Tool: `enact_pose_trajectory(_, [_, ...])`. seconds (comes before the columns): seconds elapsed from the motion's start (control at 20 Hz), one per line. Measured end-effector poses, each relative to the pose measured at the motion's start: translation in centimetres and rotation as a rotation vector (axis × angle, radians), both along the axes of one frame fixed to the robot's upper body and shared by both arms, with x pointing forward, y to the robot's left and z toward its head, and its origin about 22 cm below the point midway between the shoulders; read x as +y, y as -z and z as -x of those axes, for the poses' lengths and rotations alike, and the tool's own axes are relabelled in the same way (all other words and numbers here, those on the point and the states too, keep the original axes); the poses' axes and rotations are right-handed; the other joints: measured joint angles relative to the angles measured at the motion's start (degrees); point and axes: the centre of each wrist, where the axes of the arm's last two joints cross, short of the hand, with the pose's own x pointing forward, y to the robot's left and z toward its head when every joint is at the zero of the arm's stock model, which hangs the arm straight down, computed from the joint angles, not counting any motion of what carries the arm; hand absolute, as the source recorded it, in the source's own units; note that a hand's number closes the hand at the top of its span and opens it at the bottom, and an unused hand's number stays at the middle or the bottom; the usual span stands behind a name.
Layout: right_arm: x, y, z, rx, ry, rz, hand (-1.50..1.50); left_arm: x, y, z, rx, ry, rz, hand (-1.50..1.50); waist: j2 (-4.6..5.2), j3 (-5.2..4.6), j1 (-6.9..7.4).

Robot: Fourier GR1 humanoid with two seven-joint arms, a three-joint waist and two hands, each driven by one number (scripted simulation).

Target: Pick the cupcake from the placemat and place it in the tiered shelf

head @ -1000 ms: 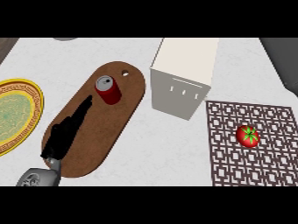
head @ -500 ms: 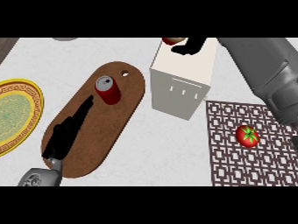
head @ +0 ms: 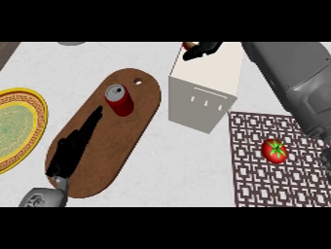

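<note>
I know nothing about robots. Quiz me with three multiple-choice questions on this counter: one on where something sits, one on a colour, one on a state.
1. Where is the red can?
A on the wooden board
B in a drawer
C on a stove

2. The plate has a rim that is:
A blue
B yellow
C white

3. The left hand is:
A clenched in a fist
B open, fingers straight
C curled round a cup

Answers:
1 A, the can stands at the board's far end.
2 B, a yellow rim rings a green middle.
3 B, it lies stretched along the board, holding nothing.
</note>
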Motion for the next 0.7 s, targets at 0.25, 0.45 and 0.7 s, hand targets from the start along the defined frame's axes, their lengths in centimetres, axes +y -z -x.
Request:
enact_pose_trajectory(0.25, [-2.4,-1.4,-0.3,0.015,0.169,-0.189,-1.50,-0.3,-0.1,0.0,-0.009,0.003,-0.004,0.00,0.45,-0.06,0.21])
enact_pose_trajectory(0.45, [-6.5,-2.8,-0.3,-0.003,0.342,-0.270,-1.50,-0.5,-0.3,-0.1,-0.019,0.011,0.000,0.00,0.94,-0.04,0.55])
enact_pose_trajectory(0.7, [-13.0,-4.2,0.3,-0.001,0.516,-0.277,-1.50,-0.3,-0.9,-0.4,-0.030,0.022,0.002,0.00,1.79,0.03,1.21])
